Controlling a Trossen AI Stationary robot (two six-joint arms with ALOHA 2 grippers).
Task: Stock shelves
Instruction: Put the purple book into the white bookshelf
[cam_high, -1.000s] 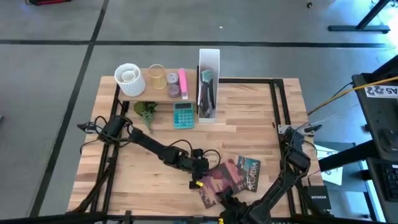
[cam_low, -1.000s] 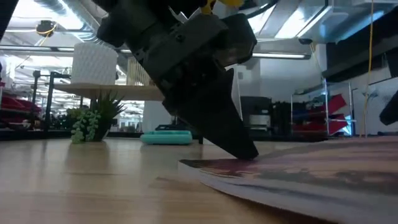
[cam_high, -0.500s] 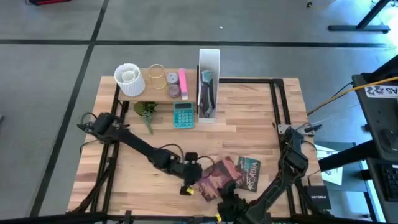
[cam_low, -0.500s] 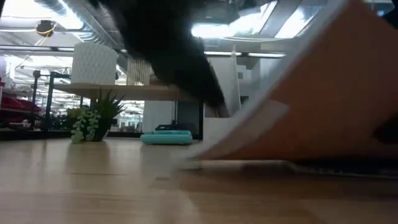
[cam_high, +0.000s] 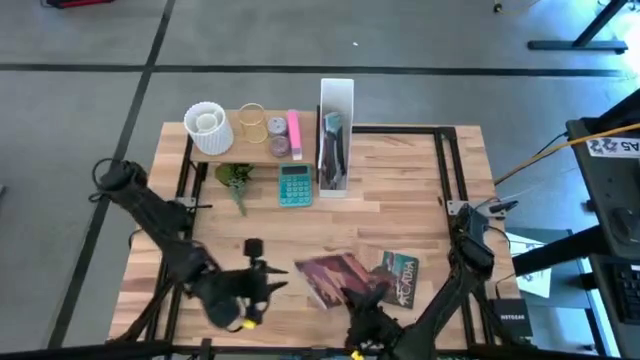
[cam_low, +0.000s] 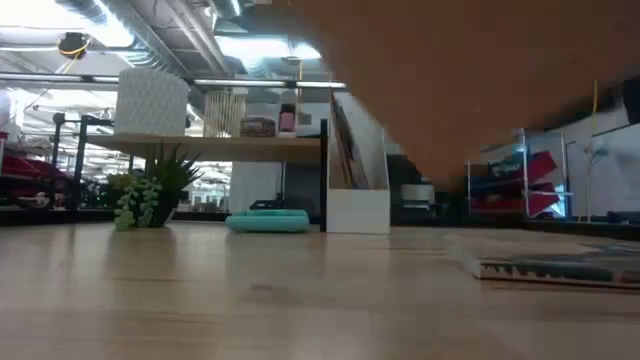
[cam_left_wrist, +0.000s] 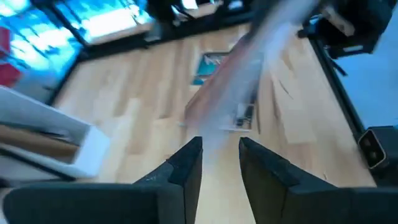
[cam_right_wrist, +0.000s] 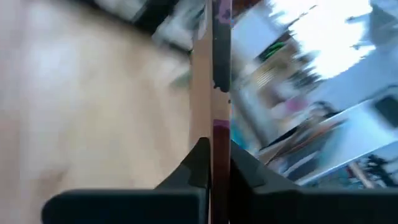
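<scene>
High view looks straight down on the table (cam_high: 400, 190). Low view sits at tabletop level. Both show the shelf (cam_high: 250, 148). Wrist views look past each arm's fingers.

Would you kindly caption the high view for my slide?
Right gripper lifts a dark-red magazine off the table; left gripper sits open beside it.

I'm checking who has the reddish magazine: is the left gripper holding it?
No. The left gripper is open and empty, while the right gripper clamps the reddish magazine by its edge.
</scene>
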